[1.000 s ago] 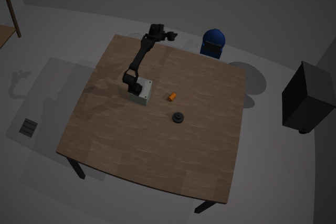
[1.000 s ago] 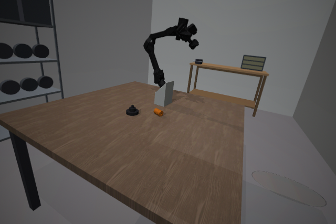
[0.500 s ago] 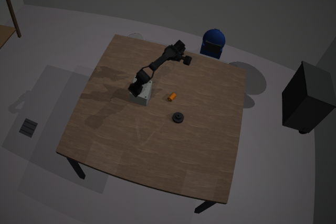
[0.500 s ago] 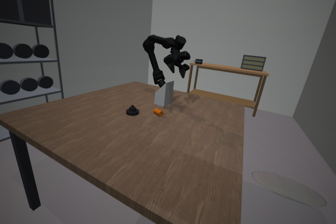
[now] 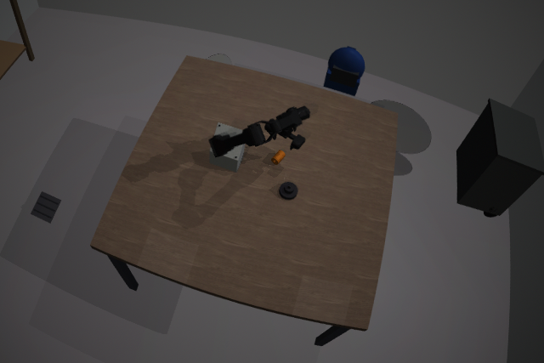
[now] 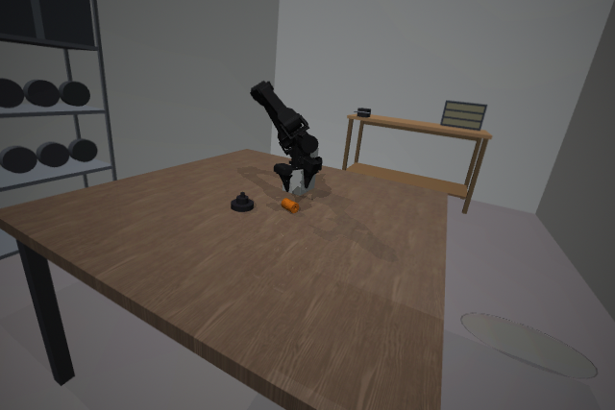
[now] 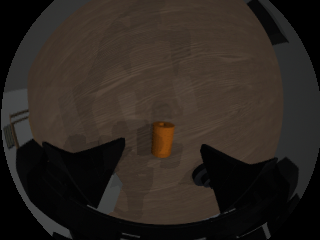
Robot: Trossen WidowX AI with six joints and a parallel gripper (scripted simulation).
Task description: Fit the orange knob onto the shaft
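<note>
The orange knob [image 5: 278, 156] [image 6: 289, 205] [image 7: 163, 148] lies on its side on the table. The end with the hole faces the upper right in the top view and the top in the wrist view. The round dark pedestal [image 5: 282, 194] [image 6: 241, 206] [image 7: 198, 176] stands a short way from the knob, with its shaft [image 6: 242, 194] upright and bare. My gripper [image 6: 297, 189] [image 7: 163, 145] is open and empty, pointing down above the table. In the wrist view the knob appears between the fingertips, below them. The shaft's flat side cannot be made out.
The pale base block [image 5: 226, 161] [image 7: 112, 194] stands beside the knob, under the arm. The wooden table [image 5: 246, 235] [image 6: 307, 266] carries these things. A blue helmet-like object [image 5: 346, 65] and a dark cabinet [image 5: 487, 166] are beyond its edges.
</note>
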